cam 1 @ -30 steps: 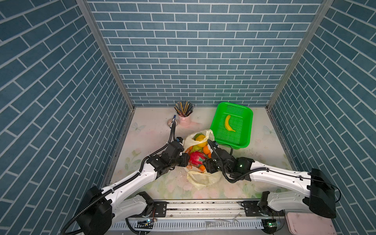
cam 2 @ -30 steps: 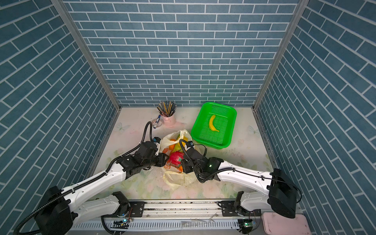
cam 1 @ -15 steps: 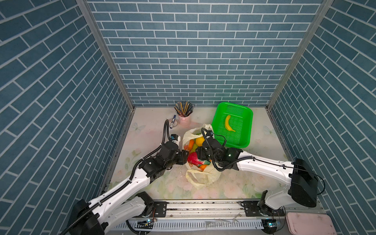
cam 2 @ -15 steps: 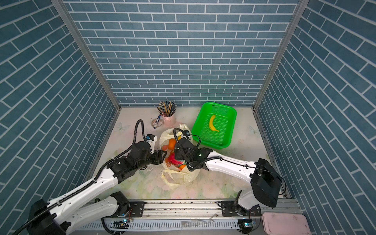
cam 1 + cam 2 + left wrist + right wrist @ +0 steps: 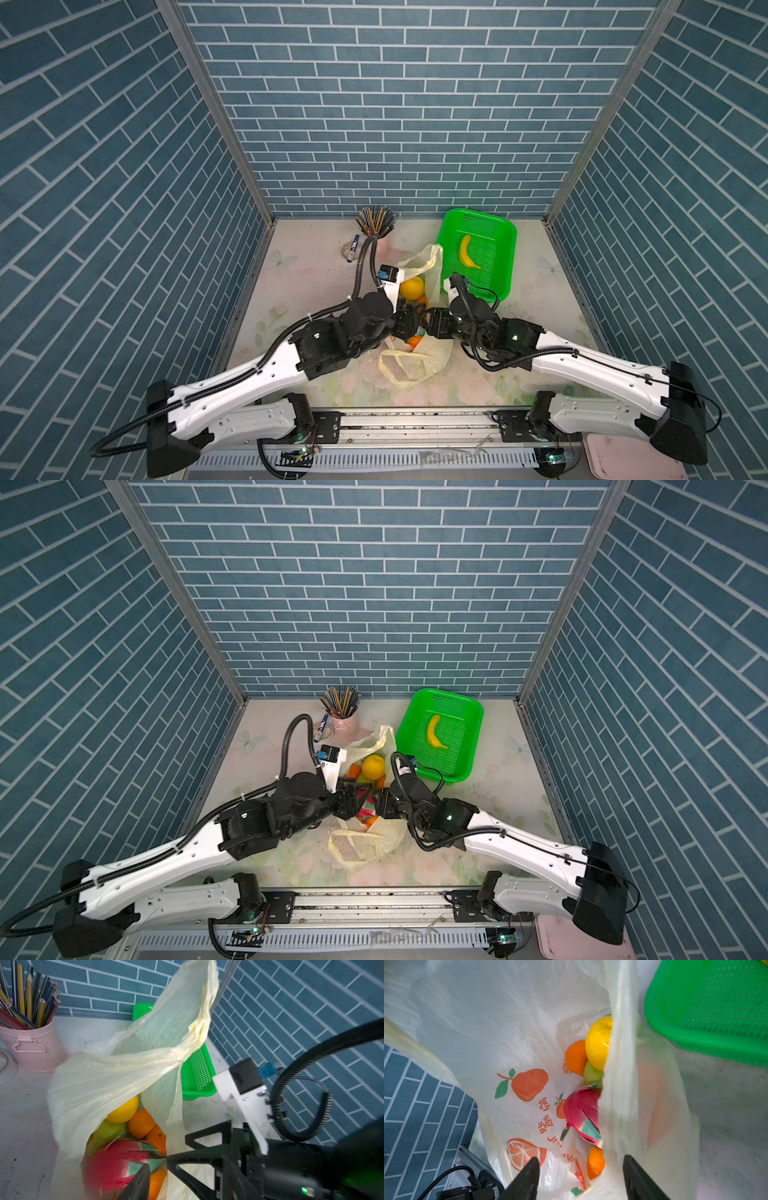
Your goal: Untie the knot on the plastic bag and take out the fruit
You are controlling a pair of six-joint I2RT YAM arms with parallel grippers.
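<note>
The thin, crinkly pale yellow plastic bag sits mid-table with its mouth gaping and no knot I can spot, so I reckon both arms are nosing in to get at the toy fruit piled inside. Left tool reaches in from 9 o'clock and right tool from 3, almost meeting over the mouth. Right one's spread with bag film loose between its jaws; left looks spread too, and both fingers show.
</note>
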